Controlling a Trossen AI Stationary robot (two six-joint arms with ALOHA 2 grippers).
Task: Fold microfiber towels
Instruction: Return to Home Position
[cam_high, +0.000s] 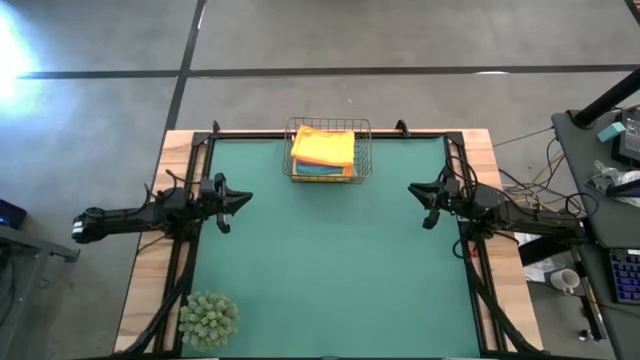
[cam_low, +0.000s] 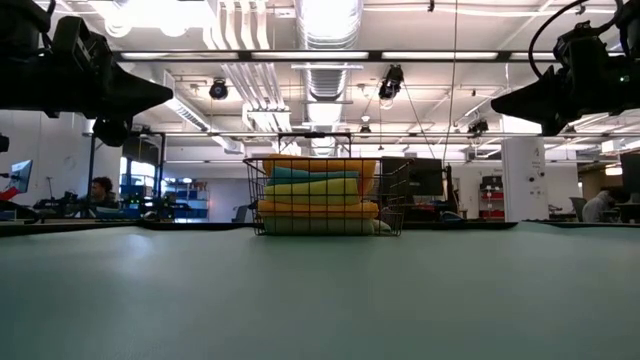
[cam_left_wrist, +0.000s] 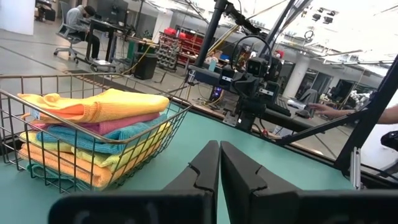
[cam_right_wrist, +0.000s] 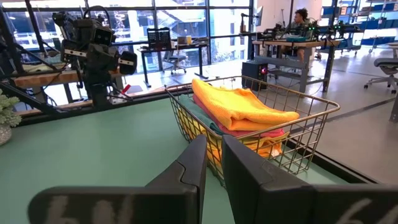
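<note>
Holding folded microfiber towels (cam_high: 323, 150) in a stack, orange on top: wire basket (cam_high: 363, 150), far counter (cam_high: 330, 260) edge, middle. Left tool (cam_high: 243, 200), left edge, fingers together, empty. Right tool (cam_high: 416, 189), right edge, fingers apparently slightly apart, empty. Spiky plant ball (cam_high: 208, 319), near-left corner.

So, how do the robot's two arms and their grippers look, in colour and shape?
Both arms are dark, nearly black, slim and jointed, with thin black cables running along them. The left gripper and the right gripper each end in two flat, tapering black fingers. The left arm's outer end is capped in a lighter, whitish colour. I see faint, pale markings on the right gripper.
</note>
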